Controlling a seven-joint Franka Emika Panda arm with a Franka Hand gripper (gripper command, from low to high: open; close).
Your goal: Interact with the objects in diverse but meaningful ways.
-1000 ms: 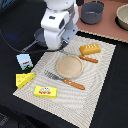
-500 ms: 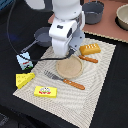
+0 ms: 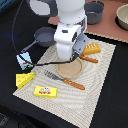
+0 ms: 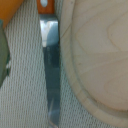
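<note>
The woven beige placemat (image 3: 95, 92) lies on a dark table. I hang low over its middle, above a knife (image 4: 52, 75) lying beside a round wooden plate (image 3: 70, 69); my jaws stand wide open. The cheese wedge (image 3: 24, 79) sits at nine o'clock, the flat yellow box (image 3: 45, 91) at seven, the pan (image 3: 45, 35) at eleven.

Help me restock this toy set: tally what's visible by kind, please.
Food items: 4 (bread, milk carton, cheese, yellow box)
Cutlery: 2 (fork, knife)
Pans and bowls: 3
Wooden plate: 1
Total: 10
</note>
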